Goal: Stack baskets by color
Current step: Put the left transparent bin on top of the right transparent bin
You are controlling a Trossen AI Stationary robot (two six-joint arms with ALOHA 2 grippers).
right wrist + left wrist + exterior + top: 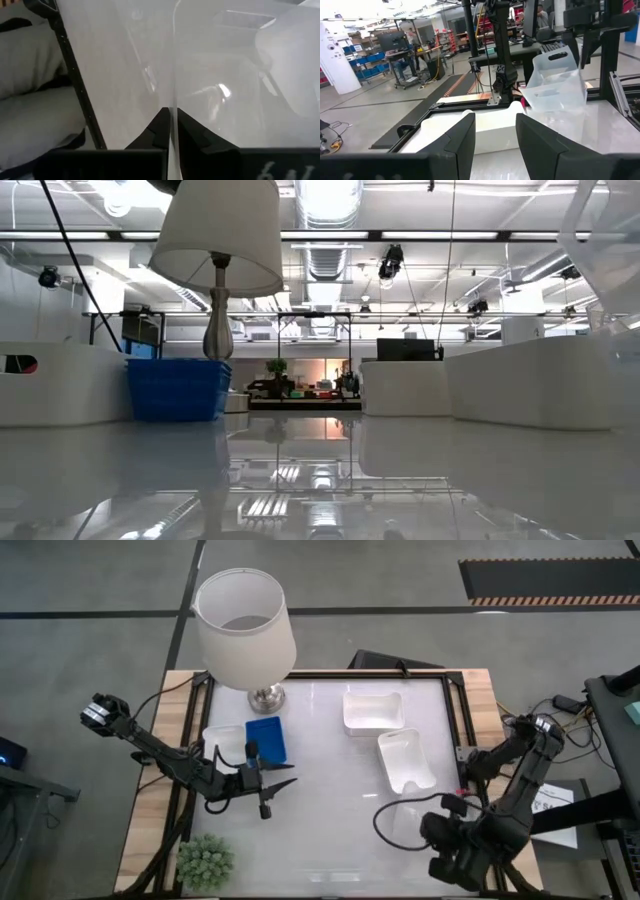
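A bright blue basket (265, 738) rests on its base on the table, with a white basket (222, 743) beside it on the left. Two more white baskets (372, 710) (405, 760) rest on the right half. My left gripper (282, 788) hovers open and level, just nearer than the blue basket; in its wrist view the fingers (465, 145) frame a distant white basket (492, 132). My right gripper (171, 115) is shut on a translucent clear basket (555, 75), held in the air at the table's near right. My right gripper pinches one thin clear wall (172, 106) of the clear basket between its two fingers (159, 131), which point steeply down. The basket is lifted clear of the table and hangs tilted, as the left wrist view shows.
A table lamp with a white shade (245, 625) stands at the far left, its metal foot (266, 697) just beyond the blue basket. A small green plant (206, 862) sits at the near left corner. Bare tabletop (330, 830) lies in the near middle.
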